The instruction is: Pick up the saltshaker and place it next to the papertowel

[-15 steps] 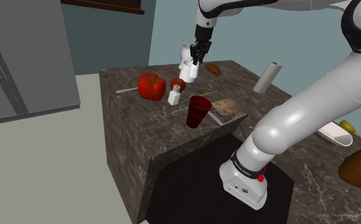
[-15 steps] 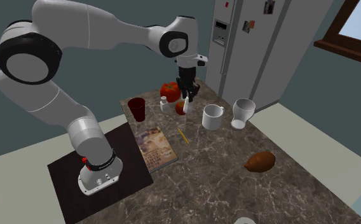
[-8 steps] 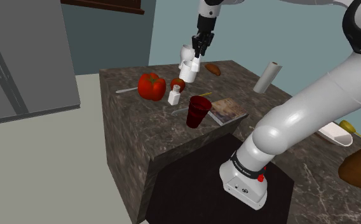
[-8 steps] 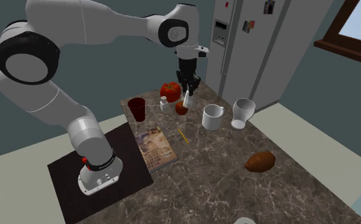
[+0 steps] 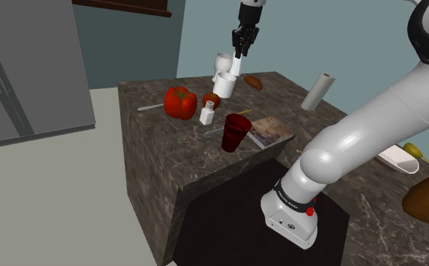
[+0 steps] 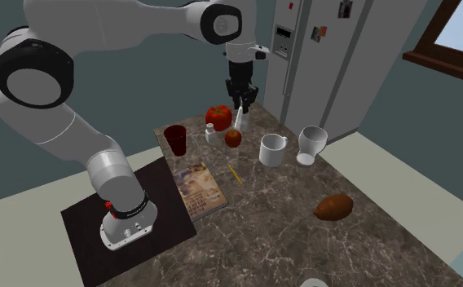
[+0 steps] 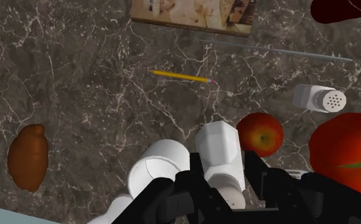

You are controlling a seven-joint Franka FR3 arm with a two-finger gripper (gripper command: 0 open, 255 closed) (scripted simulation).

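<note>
My count for this counter: 2x white shaker (image 7: 220,156) (image 7: 319,98), 2x white cup (image 6: 272,149) (image 6: 310,143), then 1x each: apple (image 7: 260,133), tomato (image 7: 344,149), dark red cup (image 5: 236,132), pencil (image 7: 182,77), magazine (image 5: 271,130), paper towel roll (image 5: 317,91), brown bread roll (image 7: 30,156).

The counter top (image 7: 96,108) looks like dark polished stone, brown-black with fine white veining and a soft sheen. The saltshaker (image 7: 218,147), clasped between the matt black fingers (image 7: 262,175) of the gripper (image 7: 224,170), is plain smooth white (its material does not show). The apple (image 7: 260,133) and the tomato have glossy skins. The mug (image 7: 159,167) is smooth white, perhaps ceramic. The brown loaf (image 7: 28,156) looks matt and slightly rough. The magazine (image 7: 192,9) at the counter's edge has a printed paper cover. The cup (image 5: 236,132) is dark red, glossy and seemingly plastic.
</note>
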